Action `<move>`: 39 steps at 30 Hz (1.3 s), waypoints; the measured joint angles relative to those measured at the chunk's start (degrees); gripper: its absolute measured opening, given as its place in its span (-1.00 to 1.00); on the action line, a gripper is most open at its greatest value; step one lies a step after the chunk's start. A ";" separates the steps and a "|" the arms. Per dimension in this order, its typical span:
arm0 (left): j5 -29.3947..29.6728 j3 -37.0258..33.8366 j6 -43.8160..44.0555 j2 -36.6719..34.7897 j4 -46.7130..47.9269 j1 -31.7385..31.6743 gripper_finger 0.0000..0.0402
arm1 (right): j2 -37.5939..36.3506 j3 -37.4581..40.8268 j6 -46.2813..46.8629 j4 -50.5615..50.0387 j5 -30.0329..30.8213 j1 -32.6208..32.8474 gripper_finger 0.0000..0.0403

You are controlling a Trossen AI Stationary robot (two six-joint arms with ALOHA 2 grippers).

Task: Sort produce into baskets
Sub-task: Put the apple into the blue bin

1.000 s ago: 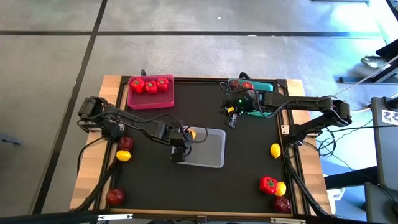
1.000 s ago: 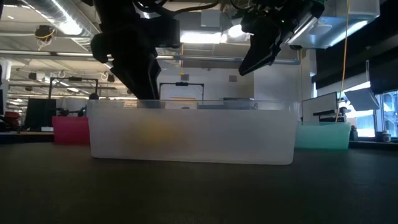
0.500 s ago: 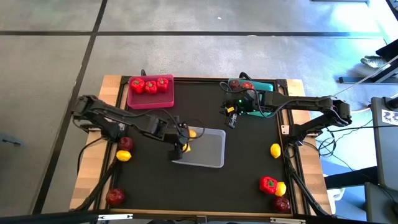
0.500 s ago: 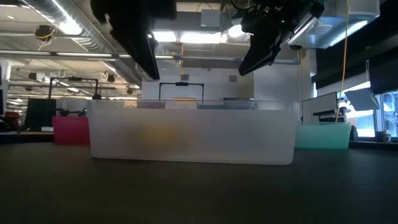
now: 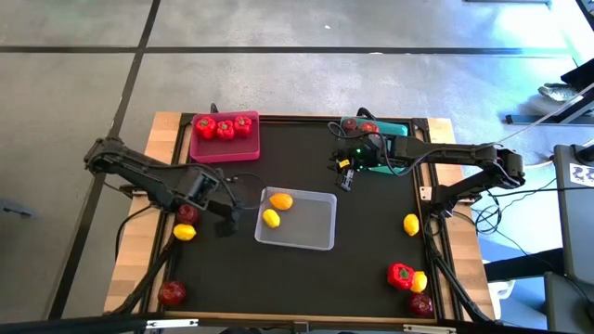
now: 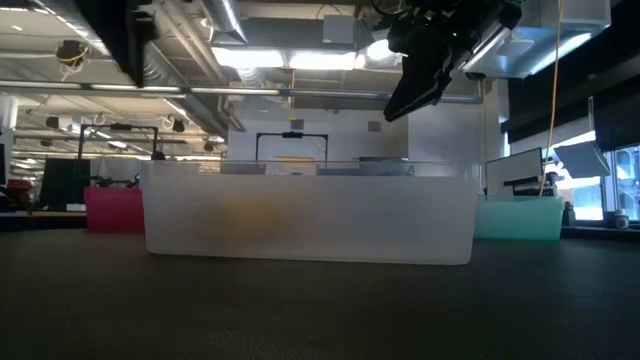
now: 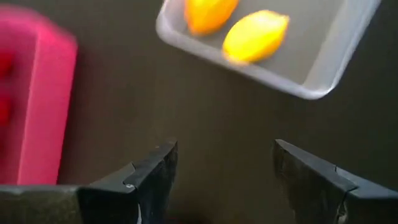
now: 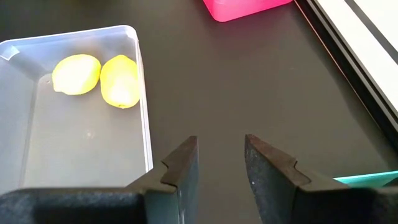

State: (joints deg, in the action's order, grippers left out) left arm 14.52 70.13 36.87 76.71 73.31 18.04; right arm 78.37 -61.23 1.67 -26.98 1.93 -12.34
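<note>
The produce looks like light, hard, smooth toy plastic, likely to roll or slip, so each piece is best pinched across its middle: two lemons [image 5: 275,209] lie in the clear tray [image 5: 316,237], three peppers [image 5: 224,126] in the pink tray [image 5: 200,148], apples in the teal tray [image 5: 397,128]. The left gripper [image 5: 228,219] hangs released and empty just beside the clear tray, near a loose apple [image 5: 187,212] and lemon [image 5: 185,232]. The right gripper [image 5: 344,177], fingers parted and empty, waits by the teal tray, and no obstacle stands near the remaining pieces along the table's sides and near corners.
</note>
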 joint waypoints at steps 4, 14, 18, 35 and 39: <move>0.00 -0.02 7.07 -0.75 9.42 0.80 0.26 | 0.00 0.00 0.00 0.04 0.00 -0.01 -0.35; -8.81 -5.69 4.90 -1.27 16.15 -1.64 0.26 | 0.00 0.00 -0.02 -0.02 -0.01 -0.01 -0.35; -10.40 -8.77 1.91 -1.26 16.27 -3.92 0.26 | 0.00 0.00 -0.02 -0.04 0.00 0.00 -0.35; -8.67 -10.99 -4.94 -1.25 11.61 -7.65 0.27 | 0.00 0.00 -0.04 0.17 0.00 0.00 -0.35; -8.15 -10.99 -2.81 -1.25 11.81 -7.59 0.39 | 0.00 0.00 -0.45 0.16 0.00 -0.01 -0.35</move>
State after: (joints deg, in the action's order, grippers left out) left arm 6.37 59.13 34.07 75.46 85.12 10.46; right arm 78.37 -61.23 1.21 -26.82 1.93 -12.35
